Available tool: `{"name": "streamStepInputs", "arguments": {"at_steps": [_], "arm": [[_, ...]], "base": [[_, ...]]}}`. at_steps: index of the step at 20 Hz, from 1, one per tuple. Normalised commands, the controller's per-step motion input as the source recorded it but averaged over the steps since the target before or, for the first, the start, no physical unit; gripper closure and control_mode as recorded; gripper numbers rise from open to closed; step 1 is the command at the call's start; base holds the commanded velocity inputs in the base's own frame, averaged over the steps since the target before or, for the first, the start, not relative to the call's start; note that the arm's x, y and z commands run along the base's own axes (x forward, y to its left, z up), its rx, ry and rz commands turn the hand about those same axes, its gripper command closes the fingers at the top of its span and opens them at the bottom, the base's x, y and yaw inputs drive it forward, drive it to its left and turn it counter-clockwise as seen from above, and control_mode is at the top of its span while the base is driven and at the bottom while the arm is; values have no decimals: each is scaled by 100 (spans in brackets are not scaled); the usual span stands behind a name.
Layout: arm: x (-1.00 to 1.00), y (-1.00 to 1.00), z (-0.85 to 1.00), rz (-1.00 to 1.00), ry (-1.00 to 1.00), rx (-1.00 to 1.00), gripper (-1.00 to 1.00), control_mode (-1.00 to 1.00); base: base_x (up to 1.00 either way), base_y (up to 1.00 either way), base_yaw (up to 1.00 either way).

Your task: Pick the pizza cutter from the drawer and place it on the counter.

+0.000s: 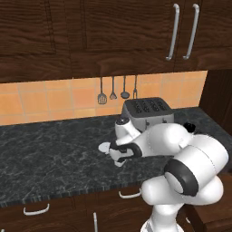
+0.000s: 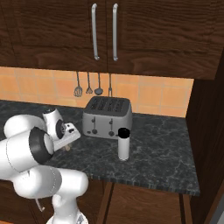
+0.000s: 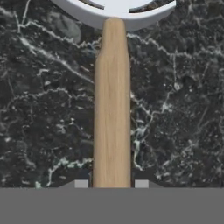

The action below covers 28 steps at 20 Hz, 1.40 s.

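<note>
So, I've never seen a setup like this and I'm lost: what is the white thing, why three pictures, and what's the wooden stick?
The white thing is a robot arm in a simulated kitchen. Two pictures come from cameras on its base, behind it to the left and right. The third looks along its gripper. The stick is the pizza cutter, its handle between the fingertips, wheel ahead, just above the counter. Also on the counter: a toaster and a white bottle with a dark cap. Utensils hang on the tiled wall.

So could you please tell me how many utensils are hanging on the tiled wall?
4 utensils hang in a row above the toaster: a slotted spatula, a small spatula, a ladle and one whose end the toaster hides.
</note>
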Motion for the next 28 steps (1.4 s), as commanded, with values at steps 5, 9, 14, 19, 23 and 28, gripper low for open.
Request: {"name": "streamStepInputs", "arguments": {"at_steps": [5, 9, 14, 19, 23, 28], "arm": [[18, 0, -11, 0, 0, 0, 100, -100], [12, 0, -9, 0, 0, 0, 100, -100], [0, 0, 0, 0, 0, 0, -100, -100], [-3, 0, 38, -3, -1, 0, -100, -100], [-55, -20, 78, -8, -1, 0, -100, -100], [-92, -56, 70, -11, -2, 0, -100, -100]], "base": [[0, 0, 0], [0, 0, 0], [0, 0, 0], [0, 0, 0], [0, 0, 0], [0, 0, 0]]}}
